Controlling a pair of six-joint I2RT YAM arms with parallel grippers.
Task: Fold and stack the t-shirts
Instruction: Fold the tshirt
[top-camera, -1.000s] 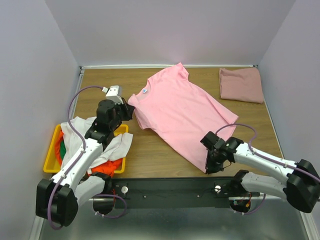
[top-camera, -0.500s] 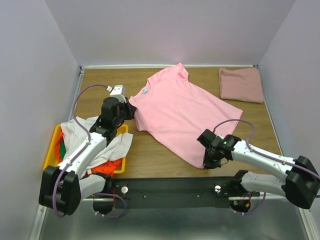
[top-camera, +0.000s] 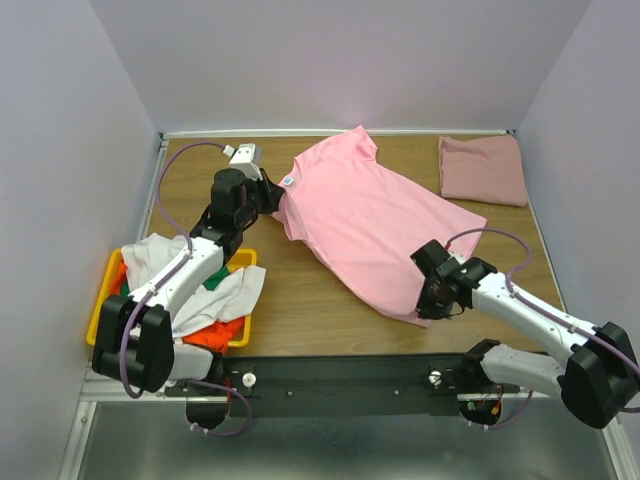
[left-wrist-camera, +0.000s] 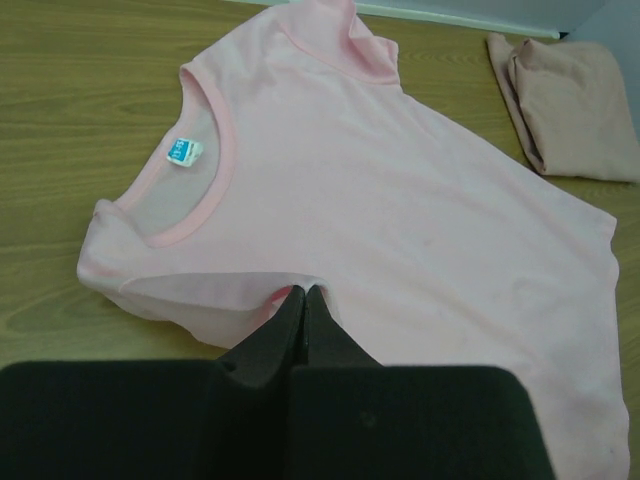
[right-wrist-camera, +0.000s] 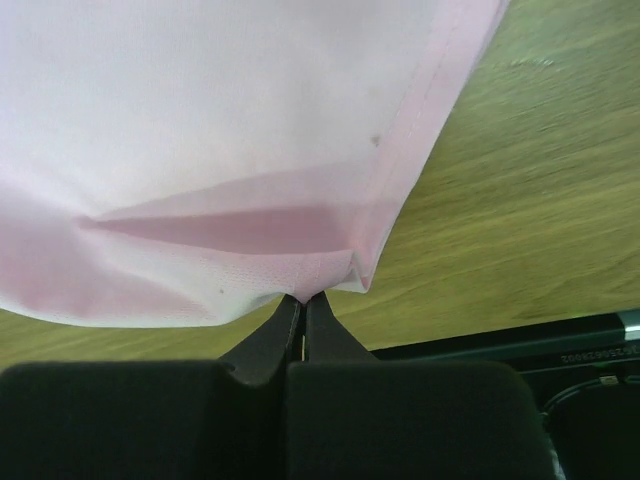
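Top external view: pink tee (top-camera: 375, 225) spread flat and slanted across the middle of the table (top-camera: 200, 170), neck label (left-wrist-camera: 182, 150) toward the far left, hem toward the near right. Near sleeve edge pinched in the left gripper (top-camera: 274, 196), fingers (left-wrist-camera: 275, 330) pressed together on a small fold of cloth. Near hem corner clamped the same way in the right gripper (top-camera: 430, 314), cloth bunched at the closed fingertips. Compared with half a second earlier: left gripper carried farther from the arm bases, right gripper shifted rightward and slightly away, only the pink tee's held edges dragged along toward the far right. Folded rose tee (top-camera: 483, 170) unmoved in the far right corner, near the pink tee's hem. Yellow bin (top-camera: 100, 312) at the near left as before, heaped with white tee (top-camera: 150, 260), orange tee (top-camera: 215, 333) and green tee (top-camera: 124, 290), the white and orange ones spilling over its rim.
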